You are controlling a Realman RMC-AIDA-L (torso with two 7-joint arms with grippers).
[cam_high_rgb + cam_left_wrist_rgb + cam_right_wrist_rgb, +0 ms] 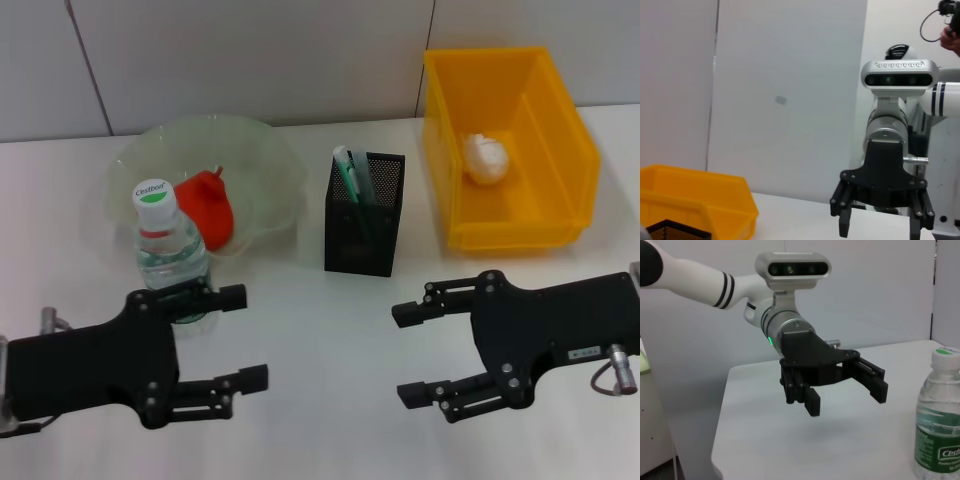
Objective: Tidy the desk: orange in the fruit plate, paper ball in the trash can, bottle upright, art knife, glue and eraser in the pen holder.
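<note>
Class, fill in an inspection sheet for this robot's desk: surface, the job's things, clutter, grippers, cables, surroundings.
Surface: white table.
Job's things: red pepper-like thing lies in the fruit plate; paper ball lies in the trash can; bottle stands upright before the plate; pen holder holds pen-like items, kinds unclear.
Clutter: nothing seen.
Grippers: left gripper open beside the bottle; right gripper open, holding nothing.
Cables: short cable loop by the right wrist.
Surroundings: pale wall panels behind.

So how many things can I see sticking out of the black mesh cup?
2: a white-and-green pen-like thing and a darker green one right beside it, both leaning in the pen holder. Smaller things may be hidden inside.
</note>
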